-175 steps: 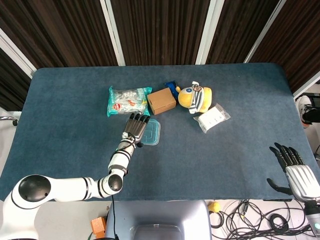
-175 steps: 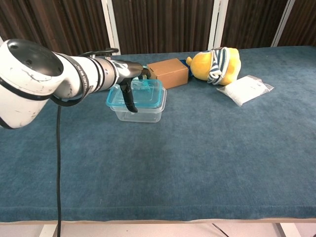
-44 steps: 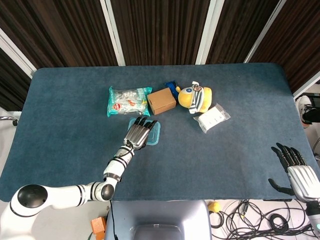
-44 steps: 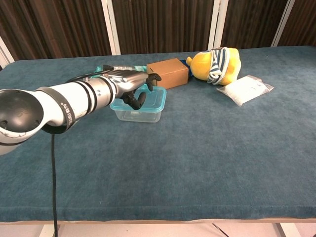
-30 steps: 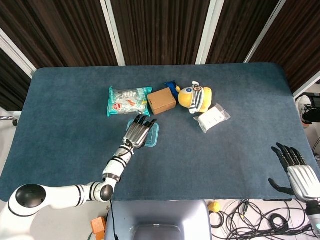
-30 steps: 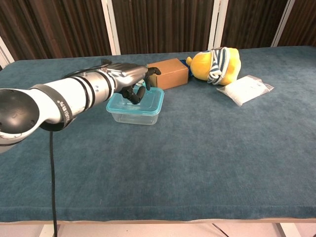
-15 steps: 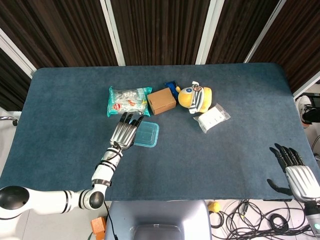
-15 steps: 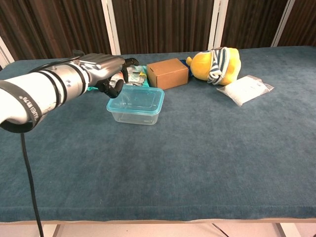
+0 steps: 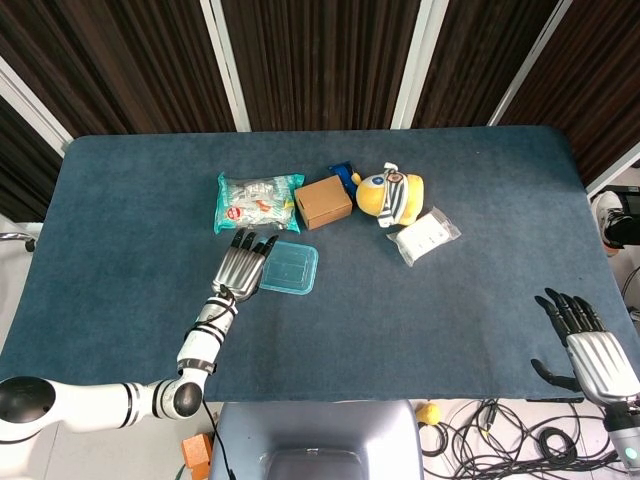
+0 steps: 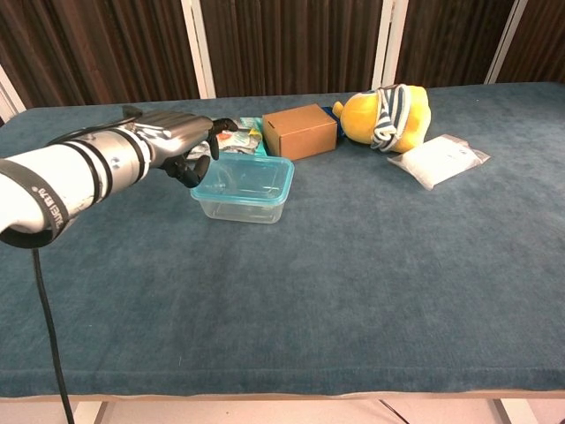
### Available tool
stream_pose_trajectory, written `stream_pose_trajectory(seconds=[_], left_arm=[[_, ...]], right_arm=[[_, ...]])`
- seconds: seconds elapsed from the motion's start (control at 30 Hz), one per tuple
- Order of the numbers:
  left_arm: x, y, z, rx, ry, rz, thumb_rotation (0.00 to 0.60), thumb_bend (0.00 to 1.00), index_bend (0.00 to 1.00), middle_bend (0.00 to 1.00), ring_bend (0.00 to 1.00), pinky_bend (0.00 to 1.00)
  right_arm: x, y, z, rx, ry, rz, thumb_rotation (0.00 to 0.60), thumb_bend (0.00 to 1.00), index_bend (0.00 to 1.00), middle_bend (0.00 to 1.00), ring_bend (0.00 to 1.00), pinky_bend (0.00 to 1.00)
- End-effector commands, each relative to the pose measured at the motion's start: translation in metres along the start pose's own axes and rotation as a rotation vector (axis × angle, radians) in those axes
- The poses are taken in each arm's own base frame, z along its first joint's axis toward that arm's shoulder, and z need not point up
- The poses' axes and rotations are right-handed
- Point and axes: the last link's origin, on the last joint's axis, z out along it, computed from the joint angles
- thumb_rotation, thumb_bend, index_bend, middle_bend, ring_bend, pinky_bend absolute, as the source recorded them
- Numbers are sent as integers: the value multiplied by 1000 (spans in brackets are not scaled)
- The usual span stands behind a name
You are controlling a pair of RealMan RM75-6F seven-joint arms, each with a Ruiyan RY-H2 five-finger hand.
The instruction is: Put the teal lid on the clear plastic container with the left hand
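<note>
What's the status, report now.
Left robot hand empty, just left of the container. Right robot hand open at table edge. Teal lid seated on clear plastic container. Nothing in the way.

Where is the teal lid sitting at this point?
In both views the teal lid sits on the clear plastic container, left of table centre, just in front of the cardboard box.

The left robot hand [image 10: 181, 141] shows smooth silvery metal plates with dark matt fingers [image 9: 243, 243]. Just beside it, the clear plastic container [image 10: 243, 200] looks glossy under a translucent teal lid [image 9: 289, 267]. Beyond it lie a matt cardboard box [image 9: 323, 202] and a shiny crinkled snack bag [image 9: 257, 200]. The desk [image 10: 353, 291] wears napped blue cloth.
</note>
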Motion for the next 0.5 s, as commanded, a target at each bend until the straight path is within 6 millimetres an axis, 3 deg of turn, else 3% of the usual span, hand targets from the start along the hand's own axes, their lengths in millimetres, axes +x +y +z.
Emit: stream_pose_trajectory(seconds=[0.03, 0.5], left_arm=[[-6, 4, 5, -10, -18, -4, 600, 734, 0, 252, 46, 0], [-16, 6, 15, -15, -52, -7, 600, 741, 0, 246, 45, 0]], right_arm=[[0, 0, 0, -1, 2, 1, 600, 200, 0, 0, 0, 0], [4, 5, -2, -13, 12, 11, 600, 199, 0, 0, 0, 3]])
